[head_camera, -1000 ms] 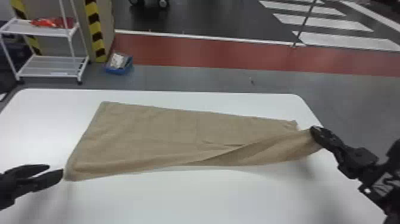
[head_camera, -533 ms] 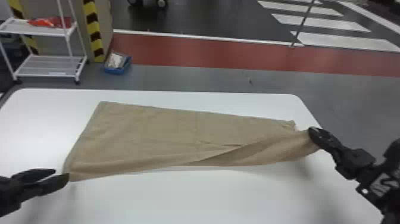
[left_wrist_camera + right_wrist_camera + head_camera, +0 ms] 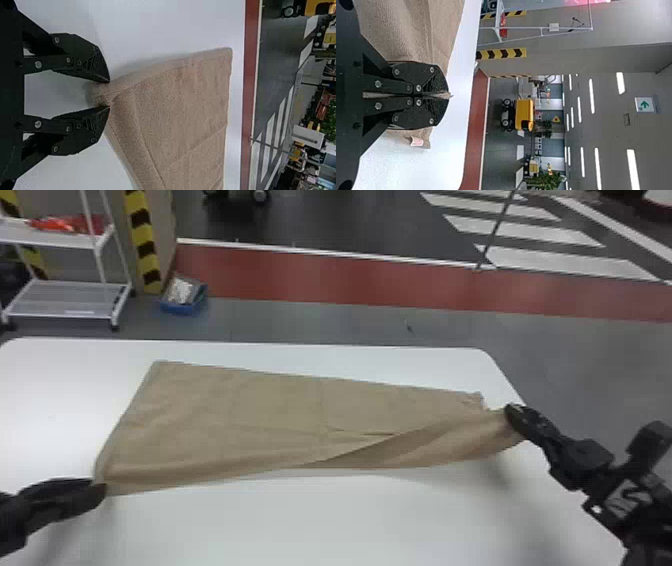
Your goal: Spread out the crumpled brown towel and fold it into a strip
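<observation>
Brown towel (image 3: 240, 410) spread across white tabletop (image 3: 350, 520), near edge partly folded. Right gripper (image 3: 513, 416) clenched on towel's raised corner. Left gripper (image 3: 100, 486) parted around another corner, not clamped.

Ceiling lights (image 3: 591, 96) glare; the tabletop (image 3: 300, 525) shadows softly.

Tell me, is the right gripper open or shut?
Shut. The right gripper has its two fingers together, with the towel pinched between.
</observation>
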